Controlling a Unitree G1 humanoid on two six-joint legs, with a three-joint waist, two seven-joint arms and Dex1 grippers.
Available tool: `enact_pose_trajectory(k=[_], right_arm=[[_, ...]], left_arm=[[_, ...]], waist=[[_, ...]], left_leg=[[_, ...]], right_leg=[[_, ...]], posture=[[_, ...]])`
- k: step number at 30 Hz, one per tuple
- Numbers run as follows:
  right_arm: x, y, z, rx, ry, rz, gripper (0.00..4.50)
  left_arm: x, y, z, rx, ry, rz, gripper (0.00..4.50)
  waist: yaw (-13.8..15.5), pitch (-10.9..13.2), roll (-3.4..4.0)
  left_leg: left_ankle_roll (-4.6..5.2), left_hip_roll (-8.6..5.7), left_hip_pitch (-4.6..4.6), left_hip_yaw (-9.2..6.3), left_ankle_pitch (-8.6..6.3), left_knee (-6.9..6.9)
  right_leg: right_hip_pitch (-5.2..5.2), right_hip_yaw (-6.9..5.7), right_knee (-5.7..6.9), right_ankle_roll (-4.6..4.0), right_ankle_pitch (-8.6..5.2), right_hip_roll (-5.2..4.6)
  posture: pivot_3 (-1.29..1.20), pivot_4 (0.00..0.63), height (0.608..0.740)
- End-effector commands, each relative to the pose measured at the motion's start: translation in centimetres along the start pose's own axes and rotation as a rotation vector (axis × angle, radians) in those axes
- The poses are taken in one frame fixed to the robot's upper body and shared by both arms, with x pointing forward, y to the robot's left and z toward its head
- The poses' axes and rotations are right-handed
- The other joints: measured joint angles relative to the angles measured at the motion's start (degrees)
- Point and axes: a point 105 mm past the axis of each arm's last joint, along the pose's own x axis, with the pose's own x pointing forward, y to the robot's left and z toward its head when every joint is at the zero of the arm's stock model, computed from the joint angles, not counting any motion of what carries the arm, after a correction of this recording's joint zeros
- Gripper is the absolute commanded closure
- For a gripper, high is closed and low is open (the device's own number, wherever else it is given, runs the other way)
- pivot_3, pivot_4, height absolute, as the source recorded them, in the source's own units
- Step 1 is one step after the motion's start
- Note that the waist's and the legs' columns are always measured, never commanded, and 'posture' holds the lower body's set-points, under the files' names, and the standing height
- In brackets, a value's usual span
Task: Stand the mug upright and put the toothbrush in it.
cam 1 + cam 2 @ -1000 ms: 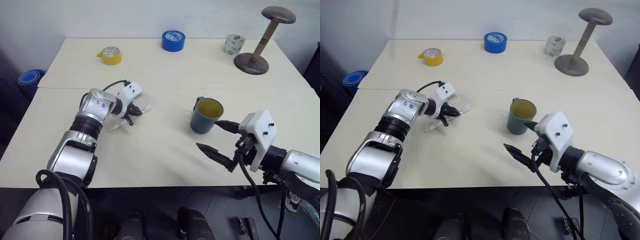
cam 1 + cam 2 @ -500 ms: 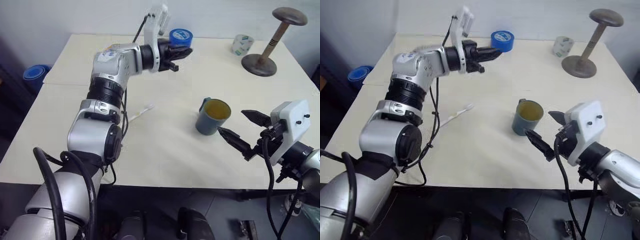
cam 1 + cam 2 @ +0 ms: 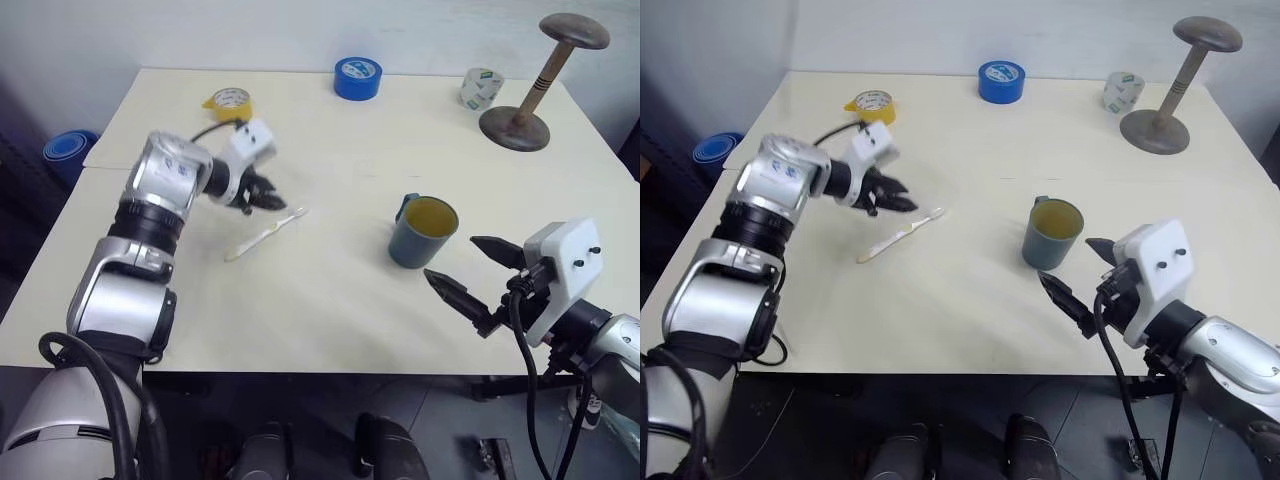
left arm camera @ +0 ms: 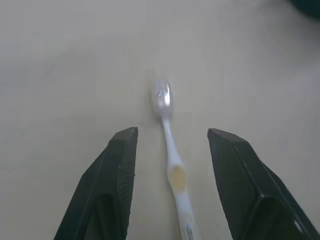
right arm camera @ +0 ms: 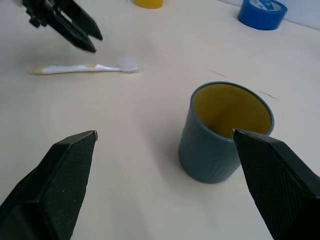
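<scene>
Here, your mug (image 3: 423, 231) stands upright on the tabletop (image 3: 330, 300), yellow inside facing up, its handle turned toward the far edge. The toothbrush (image 3: 265, 232) lies flat on the tabletop to the mug's left, well apart from it, bristle head pointing toward the mug.

Your left pincer (image 3: 270, 201) hangs just above the toothbrush near its head end, fingers parted and holding nothing. The left wrist view gives you what the head views cannot: the toothbrush (image 4: 172, 165) runs straight up the gap between the two black fingers (image 4: 120, 170), touching neither, with the bristle head lying beyond the fingertips.

Your right pincer (image 3: 470, 275) sits near the mug's right side, fingers spread wide and empty. From the right wrist view you see the mug (image 5: 222, 132) framed between the fingertips, one tip overlapping its rim in the picture; whether it touches, you cannot tell there. The head views show a gap between that pincer and the mug.

Along the far edge stand a yellow tape roll (image 3: 227, 101), a blue tape roll (image 3: 358, 78), a pale tape roll (image 3: 481, 87) and a wooden stand (image 3: 530, 90).
</scene>
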Motion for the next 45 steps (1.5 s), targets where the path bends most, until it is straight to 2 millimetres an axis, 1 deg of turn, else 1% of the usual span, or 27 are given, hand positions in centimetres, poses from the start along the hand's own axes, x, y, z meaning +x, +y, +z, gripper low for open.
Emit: enact_pose_trajectory(k=[1, 4, 7, 9, 12, 16, 18, 21, 25, 30, 34, 38, 39, 42, 45], right_arm=[[0.0, 0.8, 0.7, -0.048, -0.030, 0.027, 0.00], [0.0, 1.0, 0.8, -0.051, -0.032, 0.034, 0.00], [0.1, 1.1, 0.8, -0.052, -0.034, 0.036, 0.00], [0.1, 1.1, 0.8, -0.052, -0.035, 0.036, 0.00], [0.1, 1.1, 0.8, -0.051, -0.038, 0.032, 0.00], [0.1, 1.2, 0.6, -0.045, -0.037, 0.024, 0.00], [0.1, 1.2, 0.5, -0.041, -0.039, 0.023, 0.00], [0.2, 1.3, 0.6, -0.041, -0.046, 0.028, 0.00], [0.3, 1.3, 0.6, -0.045, -0.049, 0.031, 0.00], [0.4, 1.3, 0.6, -0.046, -0.047, 0.036, 0.00], [0.5, 1.4, 0.6, -0.046, -0.052, 0.036, 0.00], [0.6, 1.4, 0.6, -0.045, -0.055, 0.038, 0.00], [0.6, 1.4, 0.6, -0.045, -0.056, 0.037, 0.00], [0.6, 1.4, 0.6, -0.046, -0.057, 0.035, 0.00], [0.6, 1.4, 0.6, -0.048, -0.056, 0.034, 0.00]], left_arm=[[0.0, -0.9, 1.2, 0.073, 0.001, -0.022, 2.13], [0.8, -1.4, 0.6, 0.052, 0.024, -0.036, 2.13], [1.9, -1.3, -0.5, 0.051, 0.070, -0.020, 2.13], [2.2, -1.2, -1.0, 0.056, 0.096, -0.011, 2.13], [2.1, -0.8, -1.4, 0.051, 0.117, 0.008, 2.13], [1.1, 0.3, -1.8, 0.033, 0.122, 0.051, 2.13], [0.9, 0.7, -1.8, 0.029, 0.110, 0.069, 2.13], [0.9, 0.8, -1.9, 0.017, 0.110, 0.068, 2.13], [0.3, 1.6, -1.6, 0.002, 0.096, 0.093, 2.13], [-0.1, 2.0, -2.6, 0.024, 0.146, 0.098, 2.13], [-0.1, 2.2, -2.7, 0.025, 0.133, 0.108, 3.01], [0.1, 2.4, -2.7, 0.024, 0.123, 0.123, 4.28], [0.1, 2.4, -2.7, 0.023, 0.123, 0.125, 4.48], [0.2, 2.4, -2.6, 0.004, 0.111, 0.120, 4.48], [0.1, 2.2, -1.5, -0.036, 0.058, 0.099, 4.48]], waist=[[0.02, 0.01, -0.02], [-0.05, 0.01, -0.02], [-0.10, 0.01, -0.02], [-0.19, 0.01, -0.02], [-0.38, 0.01, -0.02], [-0.49, 0.01, -0.01], [-0.53, 0.01, -0.01], [-0.50, 0.01, -0.01], [-0.46, 0.01, -0.02], [-0.46, 0.01, -0.02], [-0.46, 0.01, -0.02], [-0.49, 0.01, -0.02], [-0.48, 0.01, -0.01], [-0.47, 0.01, -0.02], [-0.46, 0.01, -0.02]], left_leg=[[0.01, 0.00, -0.02, 0.00, -0.01, 0.03], [0.04, 0.00, -0.01, -0.01, -0.02, 0.07], [0.05, 0.00, 0.01, -0.01, -0.03, 0.07], [0.05, 0.00, 0.01, -0.01, -0.03, 0.07], [0.05, 0.00, 0.02, -0.01, -0.03, 0.07], [0.05, 0.00, 0.05, -0.01, -0.03, 0.07], [0.05, 0.01, 0.05, -0.01, -0.03, 0.08], [0.05, 0.01, 0.06, -0.01, -0.03, 0.08], [0.07, 0.01, 0.03, 0.00, -0.04, 0.13], [0.09, 0.01, 0.03, 0.00, -0.05, 0.15], [0.10, 0.01, 0.03, 0.01, -0.06, 0.16], [0.10, 0.01, 0.04, 0.01, -0.06, 0.17], [0.10, 0.01, 0.04, 0.00, -0.06, 0.17], [0.10, 0.01, 0.03, 0.01, -0.06, 0.18], [0.10, 0.01, 0.03, 0.01, -0.06, 0.18]], right_leg=[[0.00, 0.00, 0.00, 0.00, 0.00, 0.00], [0.00, 0.00, 0.03, 0.00, 0.00, 0.00], [0.01, 0.01, 0.04, 0.00, 0.00, 0.00], [0.02, 0.01, 0.04, 0.00, 0.00, -0.01], [0.01, 0.01, 0.06, 0.00, 0.00, 0.00], [0.02, 0.02, 0.10, 0.00, 0.00, -0.01], [0.01, 0.02, 0.10, 0.00, 0.00, -0.01], [0.01, 0.02, 0.11, 0.00, 0.00, -0.01], [0.02, 0.02, 0.10, 0.00, 0.00, -0.01], [0.02, 0.02, 0.12, 0.00, 0.00, -0.01], [0.02, 0.02, 0.12, 0.00, 0.00, -0.01], [0.02, 0.02, 0.13, 0.00, 0.00, -0.01], [0.02, 0.02, 0.12, 0.00, 0.00, -0.01], [0.02, 0.02, 0.12, 0.00, 0.00, -0.02], [0.03, 0.02, 0.13, 0.00, 0.00, -0.02]], posture=[[0.00, 0.150, 0.740], [0.00, 0.150, 0.740], [0.00, 0.150, 0.740], [0.00, 0.150, 0.740], [0.00, 0.150, 0.740], [0.00, 0.150, 0.740], [0.00, 0.150, 0.740], [0.00, 0.150, 0.740], [0.00, 0.150, 0.740], [0.00, 0.150, 0.740], [0.00, 0.150, 0.740], [0.00, 0.150, 0.740], [0.00, 0.150, 0.740], [0.00, 0.150, 0.740], [0.00, 0.150, 0.740]])
